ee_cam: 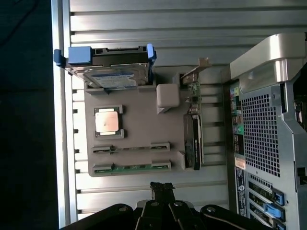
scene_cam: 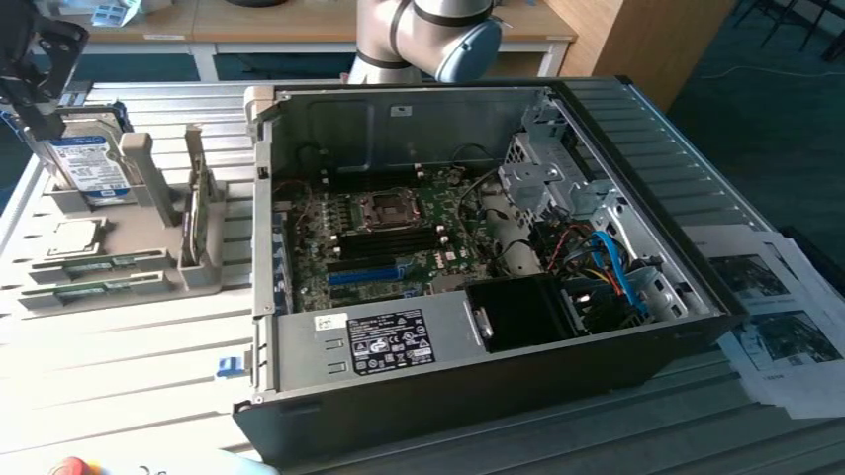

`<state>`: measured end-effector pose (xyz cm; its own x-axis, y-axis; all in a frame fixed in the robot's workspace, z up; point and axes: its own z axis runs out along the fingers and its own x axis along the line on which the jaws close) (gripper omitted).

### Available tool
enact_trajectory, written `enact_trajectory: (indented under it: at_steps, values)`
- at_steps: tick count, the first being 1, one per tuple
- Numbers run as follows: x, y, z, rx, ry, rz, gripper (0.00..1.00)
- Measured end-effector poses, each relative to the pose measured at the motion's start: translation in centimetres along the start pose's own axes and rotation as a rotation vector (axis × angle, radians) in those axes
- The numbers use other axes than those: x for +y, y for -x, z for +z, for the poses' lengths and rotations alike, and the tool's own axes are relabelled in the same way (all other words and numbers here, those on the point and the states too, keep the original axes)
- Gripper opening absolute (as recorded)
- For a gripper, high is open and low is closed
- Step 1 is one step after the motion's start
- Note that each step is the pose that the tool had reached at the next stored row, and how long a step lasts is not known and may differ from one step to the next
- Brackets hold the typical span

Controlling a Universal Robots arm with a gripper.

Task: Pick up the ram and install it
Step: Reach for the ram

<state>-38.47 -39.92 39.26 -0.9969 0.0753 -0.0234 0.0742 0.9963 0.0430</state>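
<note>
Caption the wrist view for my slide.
Shut gripper hovers near the grey tray holding the ram, with the computer case alongside.

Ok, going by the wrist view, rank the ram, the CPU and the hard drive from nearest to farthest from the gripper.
From the gripper, as the wrist view shows it:
1. ram: lying flat in the end slot of the tray, nearest.
2. CPU: flat, mid-tray.
3. hard drive: upright at the tray's opposite end, farthest.

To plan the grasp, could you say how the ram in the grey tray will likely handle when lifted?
The ram is a thin green board, so probably stiff and light. It sits in a slot of the tray, so it may bind if tilted.
</note>
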Motion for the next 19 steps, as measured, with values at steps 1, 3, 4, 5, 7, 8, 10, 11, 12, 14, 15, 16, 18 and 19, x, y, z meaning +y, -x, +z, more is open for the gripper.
enact_trajectory:
  at_steps: [1, 3, 4, 5, 7, 8, 10, 11, 12, 14, 15, 16, 18, 19]
  values:
    - [-0.02, -0.2, 0.0, -0.0001, 0.0001, 0.0, 0.1]
    - [-0.05, -0.6, -0.02, 0.0, -0.0001, 0.0, 0.1]
    - [-0.07, -0.8, -0.02, 0.0, -0.0001, 0.0, 0.1]
    - [-0.09, -1.0, -0.03, 0.0, -0.0001, 0.0, 0.1]
    - [-0.12, -1.5, -0.04, 0.0, -0.0001, 0.0, 0.1]
    - [-0.14, -1.7, -0.04, 0.0, -0.0001, 0.0, 0.1]
    - [-0.16, -2.0, -0.05, 0.0, -0.0001, 0.0, 0.1]
    - [-0.16, -2.0, -0.05, 0.0, -0.0001, 0.0, 0.1]
    - [-0.16, -2.0, -0.05, 0.0, -0.0001, 0.0, 0.1]
    - [-0.16, -2.0, -0.05, 0.0, -0.0001, 0.0, 0.1]
    - [-0.16, -2.0, -0.05, 0.0, -0.0001, 0.0, 0.1]
    - [-0.16, -2.0, -0.05, 0.0, -0.0001, 0.0, 0.1]
    - [-0.17, -2.2, -0.06, 0.0, -0.0001, 0.0, 0.1]
    - [-0.18, -2.3, -0.06, 0.0, -0.0001, 0.0, 0.1]
